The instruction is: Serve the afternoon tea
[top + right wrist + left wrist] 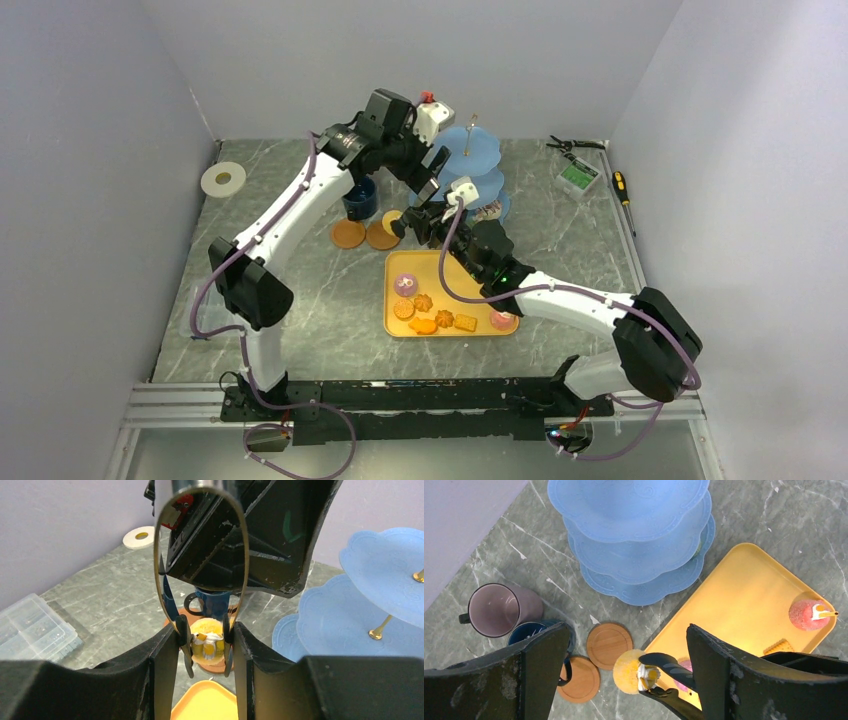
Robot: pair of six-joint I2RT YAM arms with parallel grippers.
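Marble table (300, 300) below — my right hand (204, 635) squeezes tongs (666, 664) to carry a yellow cupcake (626, 670); left hand (629, 630) hangs released.

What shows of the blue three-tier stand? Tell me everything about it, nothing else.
The stand is light blue, plastic-looking: three scalloped, embossed plates stacked on a thin gold centre post. It stands upright at the back of the grey marbled table, close beside the yellow tray. Its top plate looks bare; the lower ones are mostly hidden. Only the table and something on its bottom plate are seen touching it.
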